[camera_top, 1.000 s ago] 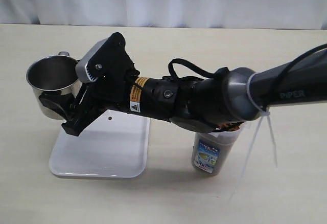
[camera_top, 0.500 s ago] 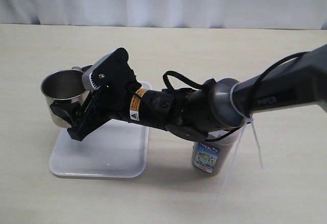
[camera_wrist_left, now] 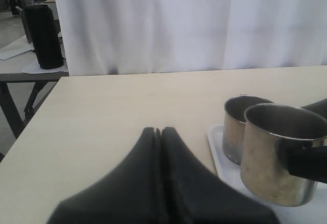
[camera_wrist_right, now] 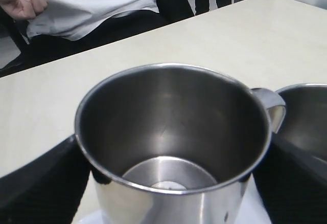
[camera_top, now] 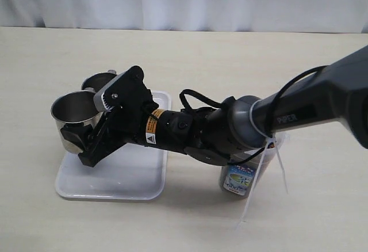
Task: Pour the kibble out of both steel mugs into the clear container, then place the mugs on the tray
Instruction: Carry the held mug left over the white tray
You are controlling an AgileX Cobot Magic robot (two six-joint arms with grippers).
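Note:
My right gripper [camera_top: 76,132] reaches across to the left and is shut on an upright steel mug [camera_top: 73,113], one finger on each side of its wall. In the right wrist view this mug [camera_wrist_right: 173,132] is empty inside. It hangs low over the left edge of the white tray [camera_top: 123,174]; whether it touches the tray I cannot tell. The second steel mug [camera_top: 96,82] stands on the tray's far left corner. My arm hides most of the clear container [camera_top: 240,177]; its label shows, the kibble does not. The left gripper [camera_wrist_left: 161,132] is shut and empty above the bare table.
In the left wrist view both mugs stand close together, the held one [camera_wrist_left: 278,152] in front of the other [camera_wrist_left: 237,127], on the tray's end [camera_wrist_left: 220,155]. A white curtain [camera_top: 184,2] runs behind the table. White cable ties [camera_top: 270,171] dangle from my right arm beside the container.
My right gripper has carried the mug down and to the right, from off the tray's left side to over its left edge. The second mug has come into view behind it.

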